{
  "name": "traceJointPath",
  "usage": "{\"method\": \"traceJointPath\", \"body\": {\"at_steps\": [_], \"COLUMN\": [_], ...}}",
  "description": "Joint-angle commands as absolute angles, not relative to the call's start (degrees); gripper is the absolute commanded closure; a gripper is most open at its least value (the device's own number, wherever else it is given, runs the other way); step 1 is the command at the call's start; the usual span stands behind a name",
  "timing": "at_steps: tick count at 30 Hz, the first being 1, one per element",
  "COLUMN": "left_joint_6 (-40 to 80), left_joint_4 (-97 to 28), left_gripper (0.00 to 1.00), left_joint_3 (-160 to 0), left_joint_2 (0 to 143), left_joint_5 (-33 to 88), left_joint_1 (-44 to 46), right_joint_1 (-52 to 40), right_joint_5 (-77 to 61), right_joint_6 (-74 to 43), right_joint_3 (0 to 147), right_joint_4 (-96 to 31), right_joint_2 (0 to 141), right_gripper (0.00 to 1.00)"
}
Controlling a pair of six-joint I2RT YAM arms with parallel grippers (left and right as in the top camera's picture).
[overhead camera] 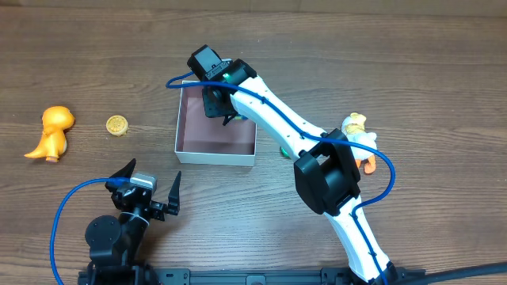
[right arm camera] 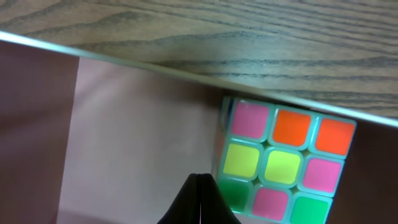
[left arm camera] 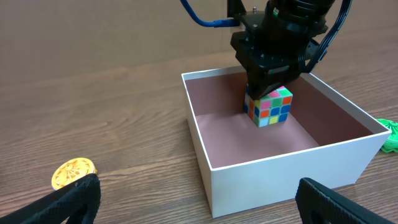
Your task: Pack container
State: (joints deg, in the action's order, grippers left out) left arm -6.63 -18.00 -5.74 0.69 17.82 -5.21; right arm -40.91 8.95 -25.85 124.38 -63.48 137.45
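The container (overhead camera: 215, 156) is a square white box with a dusty pink floor, at the table's middle; it also shows in the left wrist view (left arm camera: 292, 168) and the right wrist view (right arm camera: 124, 137). A multicoloured puzzle cube (left arm camera: 270, 107) rests on its floor by the far wall, and fills the right of the right wrist view (right arm camera: 283, 165). My right gripper (overhead camera: 215, 103) reaches down into the box right above the cube (left arm camera: 273, 68); its fingers (right arm camera: 200, 186) are pressed together, empty, beside the cube. My left gripper (overhead camera: 152, 176) is open and empty in front of the box (left arm camera: 199, 190).
An orange dinosaur toy (overhead camera: 51, 131) and a gold coin (overhead camera: 117, 125) lie left of the box; the coin shows in the left wrist view (left arm camera: 73, 173). A duck toy (overhead camera: 358, 134) and a green object (left arm camera: 390, 134) lie to the right.
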Motion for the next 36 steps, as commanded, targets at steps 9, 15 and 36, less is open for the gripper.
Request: {"method": "traceJointPath", "body": {"at_steps": [9,15,36], "left_joint_6": [-7.73,-7.73,-7.73], "left_joint_4": [-17.72,-17.72,-17.72], "left_gripper": [0.0,0.0,0.0], "left_joint_3": [-5.5,-5.5,-5.5], "left_joint_2": [0.25,0.25,0.25], "left_joint_5": [18.02,18.0,18.0], "left_joint_1": [-4.86,-4.86,-4.86], "right_joint_1": [-40.8,-40.82,-40.8], "right_joint_5": [12.64,9.65,13.06], "right_joint_6": [-25.76,-23.77,-22.26], "right_joint_3": [124.18,124.18,124.18], "right_joint_4": [-63.31,-61.63,-59.22], "right_joint_2": [136.53,136.53,136.53], "right_gripper": [0.96,0.96,0.95]}}
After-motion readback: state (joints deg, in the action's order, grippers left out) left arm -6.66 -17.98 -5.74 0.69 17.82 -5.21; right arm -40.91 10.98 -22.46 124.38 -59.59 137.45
